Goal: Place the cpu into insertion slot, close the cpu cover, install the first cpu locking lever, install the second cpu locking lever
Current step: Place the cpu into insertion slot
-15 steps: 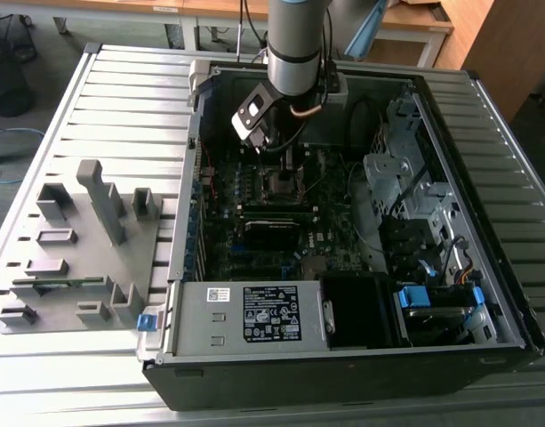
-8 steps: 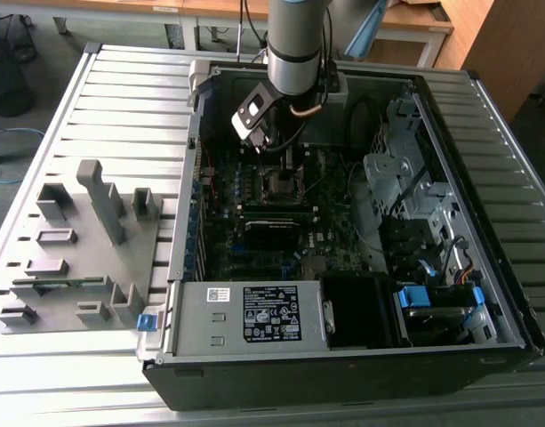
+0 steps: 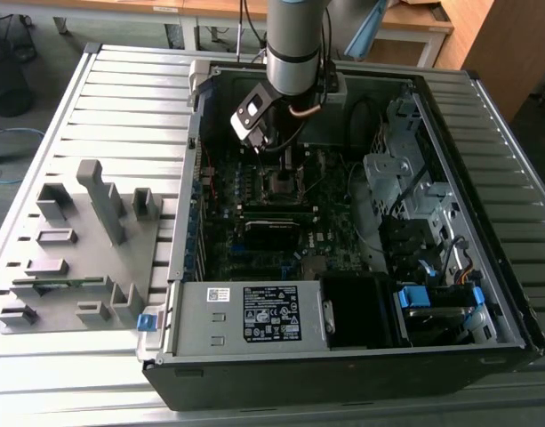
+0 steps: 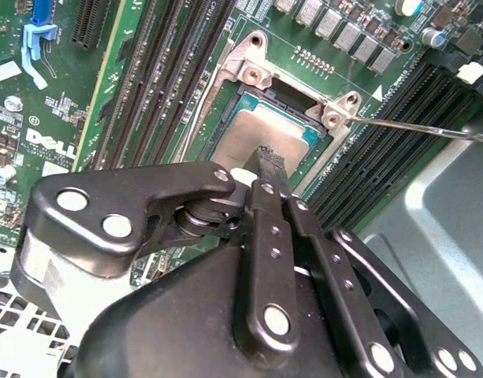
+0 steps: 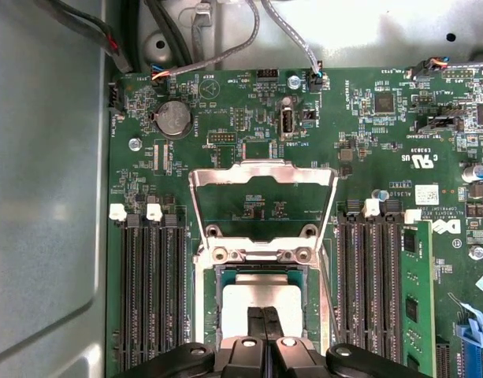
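The cpu (image 5: 261, 295) lies flat in the insertion slot on the green motherboard (image 5: 225, 118), its dull silver top showing in both wrist views (image 4: 249, 134). The cpu cover (image 5: 261, 172), a thin silvery frame, stands hinged open behind the slot. My gripper (image 5: 264, 315) is shut, its two black fingers pressed together with nothing between them. The tips are at the cpu's top surface near its middle (image 4: 270, 157). In the exterior view the gripper (image 3: 285, 167) hangs straight over the socket (image 3: 281, 184). A thin metal locking lever (image 4: 430, 128) sticks out free beside the socket.
Black memory slots (image 5: 150, 291) flank the socket, with a green memory module (image 5: 418, 291) on one side. In the exterior view the case walls (image 3: 188, 222), power supply (image 3: 254, 311), drive cage (image 3: 405, 178) and cables surround the board. A grey parts fixture (image 3: 76, 240) sits at that view's left.
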Controlling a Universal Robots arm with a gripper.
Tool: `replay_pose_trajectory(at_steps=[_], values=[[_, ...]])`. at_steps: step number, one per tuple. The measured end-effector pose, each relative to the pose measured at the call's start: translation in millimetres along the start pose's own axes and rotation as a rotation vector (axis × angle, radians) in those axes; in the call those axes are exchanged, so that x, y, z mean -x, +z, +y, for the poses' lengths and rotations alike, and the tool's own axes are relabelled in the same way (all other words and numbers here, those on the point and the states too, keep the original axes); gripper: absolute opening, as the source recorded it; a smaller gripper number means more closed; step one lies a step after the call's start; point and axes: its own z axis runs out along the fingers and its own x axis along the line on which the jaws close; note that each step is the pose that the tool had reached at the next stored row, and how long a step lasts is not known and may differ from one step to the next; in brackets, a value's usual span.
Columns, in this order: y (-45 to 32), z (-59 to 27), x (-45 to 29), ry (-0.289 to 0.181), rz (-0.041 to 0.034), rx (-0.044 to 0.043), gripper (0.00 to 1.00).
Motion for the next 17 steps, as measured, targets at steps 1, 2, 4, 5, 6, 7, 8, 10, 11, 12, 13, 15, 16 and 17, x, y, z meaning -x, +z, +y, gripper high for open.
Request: replay_pose_trajectory(at_steps=[1,2,4,5,6,7,8,10,11,12,13,15,16,17], values=[[0.1,0.0,0.0,0.000,0.0002,0.0001,0.10],[0.4,0.0,0.0,0.000,0.0005,0.0003,0.10],[2.1,-0.1,0.0,0.000,0.0004,0.0002,0.10],[2.9,-0.2,0.1,0.000,0.0003,0.0002,0.10],[3.6,-0.2,0.1,0.000,0.0003,0.0002,0.10],[4.0,-0.2,0.1,0.000,0.0003,0.0002,0.10],[4.0,-0.2,0.2,0.000,0.0002,0.0001,0.10],[4.1,-0.3,0.2,0.000,0.0000,0.0000,0.10],[4.2,-0.3,0.1,0.000,0.0002,0.0001,0.10],[4.4,-0.9,0.2,0.000,0.0004,0.0004,0.10],[4.6,-1.5,0.1,0.000,0.0004,0.0004,0.10],[5.4,-1.7,0.1,0.000,0.0006,0.0004,0.10],[6.0,-1.8,0.1,0.000,0.0008,0.0004,0.10],[6.8,-1.9,0.2,0.000,0.0009,0.0004,0.10]])
